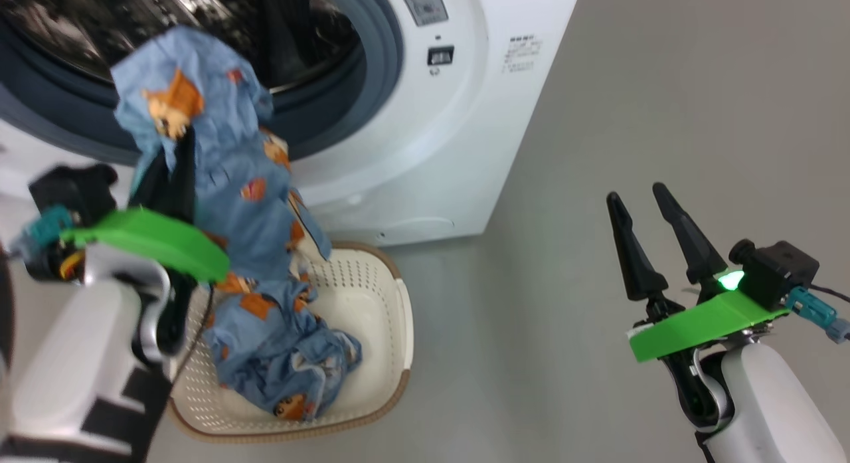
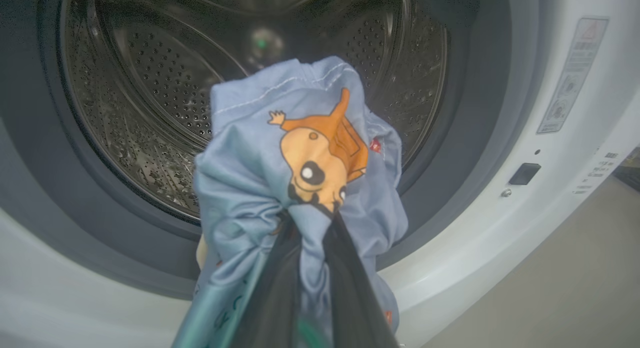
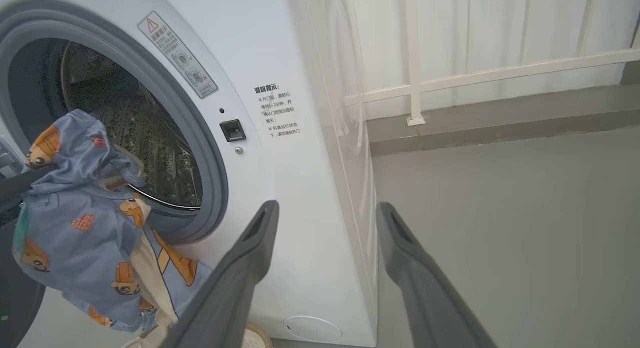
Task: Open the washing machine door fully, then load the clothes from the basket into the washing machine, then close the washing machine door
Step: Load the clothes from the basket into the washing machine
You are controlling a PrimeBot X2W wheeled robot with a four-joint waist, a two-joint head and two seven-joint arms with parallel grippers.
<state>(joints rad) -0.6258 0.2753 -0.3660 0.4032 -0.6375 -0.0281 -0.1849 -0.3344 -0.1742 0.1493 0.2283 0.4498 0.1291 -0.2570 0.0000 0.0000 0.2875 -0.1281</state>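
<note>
My left pincer (image 1: 174,171) clamped on clothes (image 1: 226,190); bunch held up at washing machine (image 1: 458,124) mouth, tail trailing down into basket (image 1: 402,317) just beside machine front. Drum (image 2: 150,113) open ahead, rubber ring (image 2: 465,138) around it. My right pincer (image 1: 634,194) apart, holding nothing, over open floor (image 1: 664,84). Left fingertips buried in fabric. Basket's left rim hidden behind my forearm.

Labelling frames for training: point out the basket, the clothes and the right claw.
basket (image 1: 372,297), head view, inner right wall.
clothes (image 1: 232,157), head view, hanging blue fabric.
right claw (image 1: 634,192), head view, midway between fingertips.
</note>
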